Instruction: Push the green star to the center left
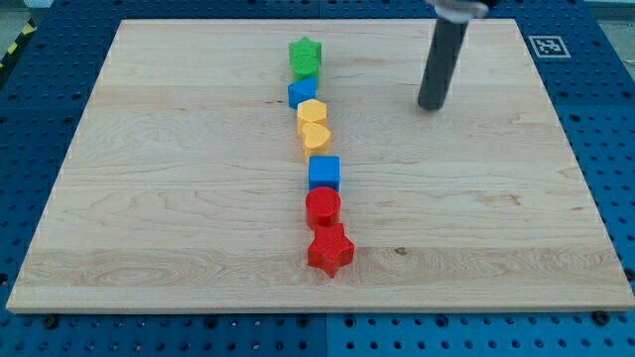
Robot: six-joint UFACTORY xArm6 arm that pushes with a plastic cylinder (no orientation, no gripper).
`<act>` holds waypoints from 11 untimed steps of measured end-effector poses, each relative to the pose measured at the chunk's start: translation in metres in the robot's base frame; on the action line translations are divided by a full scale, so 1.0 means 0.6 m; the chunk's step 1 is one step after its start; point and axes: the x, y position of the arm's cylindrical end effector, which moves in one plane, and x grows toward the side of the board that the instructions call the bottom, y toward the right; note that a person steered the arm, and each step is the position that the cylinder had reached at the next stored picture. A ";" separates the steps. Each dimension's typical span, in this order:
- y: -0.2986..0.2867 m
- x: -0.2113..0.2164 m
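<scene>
The green star [306,51] sits near the view's top, left of centre, at the top of a column of blocks on the wooden board [149,198]. A second green block [305,68] touches it just below. My tip [431,105] is on the board to the right of the star and slightly lower, well apart from it. The rod rises from the tip to the view's top edge.
Below the green blocks the column runs down: a blue block [303,93], a yellow block [312,111], a yellow heart [316,136], a blue cube [324,173], a red round block [322,206], a red star [330,250]. A marker tag [547,46] is at top right.
</scene>
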 end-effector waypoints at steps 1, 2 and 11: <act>0.000 0.067; 0.000 0.067; -0.343 -0.210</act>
